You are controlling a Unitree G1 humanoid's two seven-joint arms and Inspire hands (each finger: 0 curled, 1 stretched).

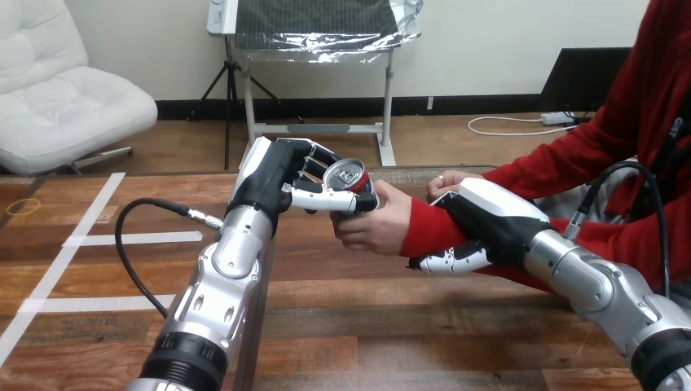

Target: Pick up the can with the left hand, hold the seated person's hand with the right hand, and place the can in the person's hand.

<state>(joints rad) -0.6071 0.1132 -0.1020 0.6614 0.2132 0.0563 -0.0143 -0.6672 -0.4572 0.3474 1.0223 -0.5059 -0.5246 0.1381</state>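
Can (349,181) shared by left hand (277,175) and person's hand (373,226)

The left hand grips the tilted can above the tabletop (342,326), thumb and fingers (314,169) curled round it. The person's hand cups its lower part. The right hand (489,213) wraps the person's red-sleeved wrist (424,228), its fingers curled beneath

There was the left robot hand (277,175): black, with a white shell across its back. The left forearm (232,252) gleamed silver and rounded, ending in a ribbed black collar (187,357). The right robot hand (489,213) matched, with black-and-white jointed fingers (453,259) and a silver right forearm (587,277) behind.
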